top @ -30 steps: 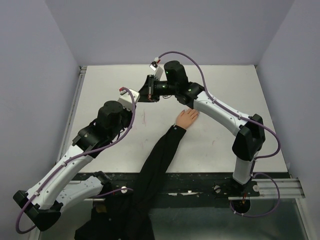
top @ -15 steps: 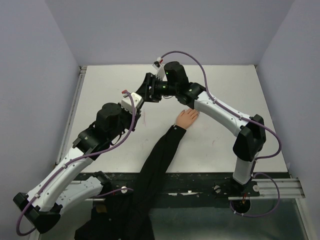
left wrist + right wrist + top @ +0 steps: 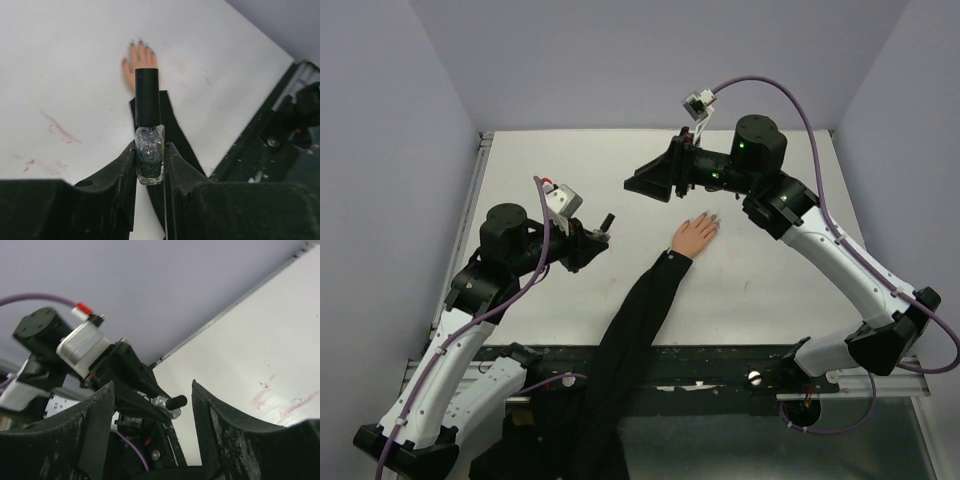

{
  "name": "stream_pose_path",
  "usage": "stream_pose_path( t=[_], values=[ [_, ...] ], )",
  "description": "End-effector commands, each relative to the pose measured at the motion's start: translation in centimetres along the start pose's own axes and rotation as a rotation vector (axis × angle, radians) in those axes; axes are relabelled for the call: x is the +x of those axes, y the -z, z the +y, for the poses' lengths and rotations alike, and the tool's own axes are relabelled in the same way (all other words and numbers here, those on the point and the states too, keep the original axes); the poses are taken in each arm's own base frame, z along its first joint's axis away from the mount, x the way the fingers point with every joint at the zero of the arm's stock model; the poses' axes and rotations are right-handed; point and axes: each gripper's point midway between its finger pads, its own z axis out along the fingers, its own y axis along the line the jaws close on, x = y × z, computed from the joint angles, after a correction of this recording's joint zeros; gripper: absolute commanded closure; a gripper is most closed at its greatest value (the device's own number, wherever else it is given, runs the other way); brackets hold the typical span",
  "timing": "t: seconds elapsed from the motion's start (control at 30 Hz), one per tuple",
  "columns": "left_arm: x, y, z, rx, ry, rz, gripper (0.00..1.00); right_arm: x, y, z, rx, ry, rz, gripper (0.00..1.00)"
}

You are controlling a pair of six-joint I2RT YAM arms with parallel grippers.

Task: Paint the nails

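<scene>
My left gripper is shut on a small glittery bottle with a tall black cap, held off the table. The cap points toward the pale fake hand, which lies flat mid-table on a long black sleeve. The nails are small dark tips at the far ends of its fingers. My right gripper hangs open above the table, beyond the hand, with nothing between its fingers. The right wrist view looks past its open gripper at the bottle in the left gripper.
Pinkish smears mark the white table left of the sleeve. A black rail runs along the near edge. Grey walls close the table on the left, back and right.
The two grippers were together at the back of the table. The right gripper has opened and lifted away to the right. The left arm has moved a little nearer with the bottle.
</scene>
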Motion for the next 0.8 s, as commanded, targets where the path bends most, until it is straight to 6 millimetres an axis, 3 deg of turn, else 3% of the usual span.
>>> stream_pose_path(
  t=[0.0, 0.13, 0.27, 0.47, 0.77],
  values=[
    [-1.8, 2.9, -7.6, 0.401, 0.069, -0.021, 1.0, 2.6, 2.3, 4.3, -0.279, 0.243, 0.113, 0.3],
    [-2.8, 4.4, -10.3, 0.569, 0.127, -0.025, 1.0, 4.0, 3.6, 6.4, -0.413, 0.254, 0.202, 0.33],
    [-4.1, 5.2, -11.3, 0.653, 0.198, -0.045, 1.0, 4.7, 4.8, 7.9, -0.513, 0.251, 0.25, 0.38],
    [-4.7, 5.0, -11.3, 0.696, 0.293, -0.039, 1.0, 5.1, 5.8, 9.1, -0.583, 0.241, 0.263, 0.4],
    [-5.4, 5.0, -11.3, 0.698, 0.288, -0.052, 1.0, 5.9, 4.9, 9.1, -0.595, 0.234, 0.283, 0.44]
  ],
)
